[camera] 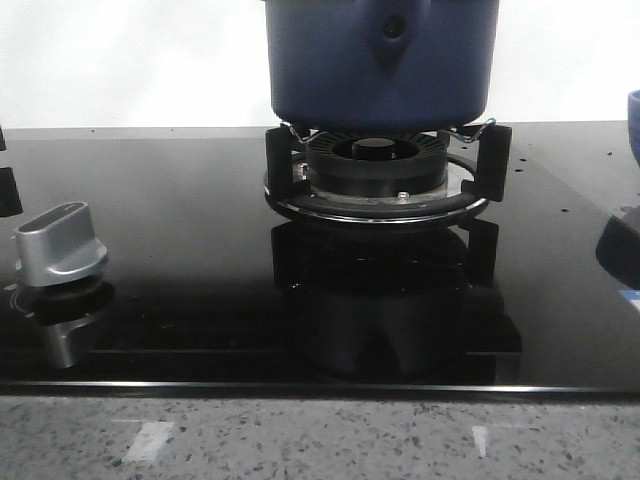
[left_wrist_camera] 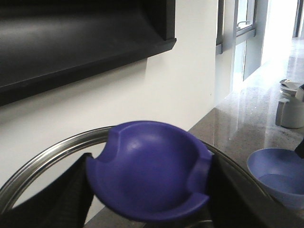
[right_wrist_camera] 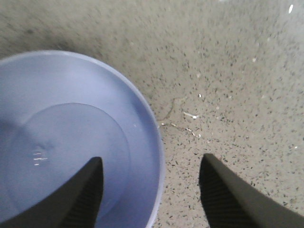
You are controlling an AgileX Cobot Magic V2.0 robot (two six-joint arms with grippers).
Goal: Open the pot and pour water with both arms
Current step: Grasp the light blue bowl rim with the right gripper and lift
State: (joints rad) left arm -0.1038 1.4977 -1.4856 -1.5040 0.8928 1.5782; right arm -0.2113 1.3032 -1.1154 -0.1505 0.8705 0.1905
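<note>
The dark-blue pot [camera: 382, 60] stands on the gas burner [camera: 378, 165]; its top is cut off by the front view's edge. My left gripper [left_wrist_camera: 149, 190] is shut on the lid's blue knob [left_wrist_camera: 152, 166], one finger on each side. The lid's steel rim [left_wrist_camera: 42, 154] curves behind the knob. My right gripper [right_wrist_camera: 151, 164] is open and straddles the rim of the smaller light-blue bowl [right_wrist_camera: 71, 142], which holds water; one finger is over the inside, the other over the counter. Neither gripper shows in the front view.
A silver stove knob [camera: 60, 245] sits at the left of the black glass hob [camera: 180, 300]. The bowl's edge shows at the far right [camera: 634, 120] and in the left wrist view [left_wrist_camera: 278, 175]. A white jug [left_wrist_camera: 290, 107] stands on the speckled counter. A dark hood [left_wrist_camera: 71, 42] hangs overhead.
</note>
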